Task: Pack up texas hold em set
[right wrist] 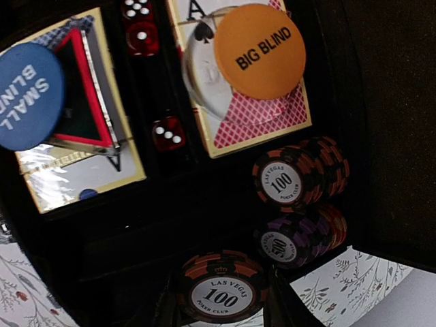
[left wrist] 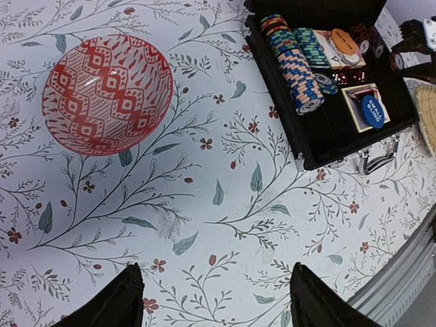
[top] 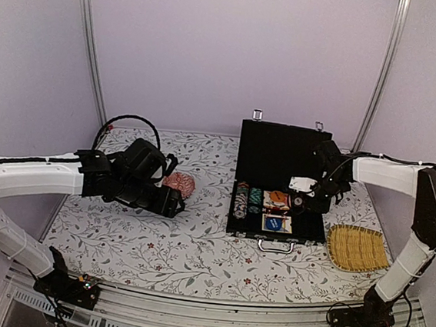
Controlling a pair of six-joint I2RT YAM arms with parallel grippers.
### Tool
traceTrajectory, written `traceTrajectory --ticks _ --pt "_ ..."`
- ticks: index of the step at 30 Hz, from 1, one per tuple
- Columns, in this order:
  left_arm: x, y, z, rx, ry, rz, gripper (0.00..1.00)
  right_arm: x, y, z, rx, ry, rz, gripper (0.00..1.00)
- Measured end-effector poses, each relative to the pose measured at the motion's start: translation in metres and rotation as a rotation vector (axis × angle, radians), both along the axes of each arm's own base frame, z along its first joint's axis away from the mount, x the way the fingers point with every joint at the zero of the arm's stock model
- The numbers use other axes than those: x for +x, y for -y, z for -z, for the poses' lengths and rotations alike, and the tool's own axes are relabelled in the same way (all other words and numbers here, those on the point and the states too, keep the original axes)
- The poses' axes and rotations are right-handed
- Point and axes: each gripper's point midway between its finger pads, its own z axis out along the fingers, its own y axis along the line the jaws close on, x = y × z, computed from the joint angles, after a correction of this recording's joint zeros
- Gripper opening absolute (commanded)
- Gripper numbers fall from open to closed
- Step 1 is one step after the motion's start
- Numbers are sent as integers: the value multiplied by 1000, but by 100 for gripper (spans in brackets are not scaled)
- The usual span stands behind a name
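Pinching a short chip stack [right wrist: 219,294] between the fingers of my right hand [top: 304,196], its printed face turned up toward my wrist, I hold it low over the open black briefcase [top: 277,150]. The case lies flat on the tabletop [top: 156,243] with its lid standing upright.

Just ahead of my fingers, two more stacks [right wrist: 294,178] lie on their sides in a slot. I take that as the reason for this position: the stack I hold looks meant to line up with them. Further ahead sits the red-pink card deck [right wrist: 255,112] with the orange disc [right wrist: 259,51] resting on it. Red dice [right wrist: 167,133] lie in the channel beside it, and a blue disc [right wrist: 27,95] lies off to the left.

The lid's dark lining rises close on my right. The case wall runs right under my wrist, with tabletop showing past it. Room is tight, so I judge a straight descent safer than any sideways sweep.

A yellow woven tray [top: 358,248] lies beside the case, back toward my base, and would crowd a low retreat.

My left hand [left wrist: 221,303] hangs well apart from the case, fingers spread wide with nothing between them. A red-patterned bowl [left wrist: 107,95] is ahead to its left and the case's rows of chips [left wrist: 296,68] ahead to its right. It seems parked there to leave the case free.
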Motion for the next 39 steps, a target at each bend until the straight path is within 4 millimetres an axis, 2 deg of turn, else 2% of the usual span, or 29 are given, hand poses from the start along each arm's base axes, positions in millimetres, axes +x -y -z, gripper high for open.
traceTrajectory --ticks 5,11,15,19,25,39 --pt "-1 1 0 -5 -3 3 74 23 1 18 -4 10 16 14" --pt "-1 1 -1 -10 -3 0 75 45 -9 13 30 71 15 15" --pt "-1 1 -2 -12 -2 0 75 52 -12 14 40 92 18 17" --pt "-1 1 -2 -13 -3 0 75 56 -13 24 39 88 23 20" --pt "-1 1 -1 -11 -5 1 74 61 -15 23 48 107 26 41" --pt "-2 4 8 -3 -29 12 75 62 -15 26 56 124 36 48"
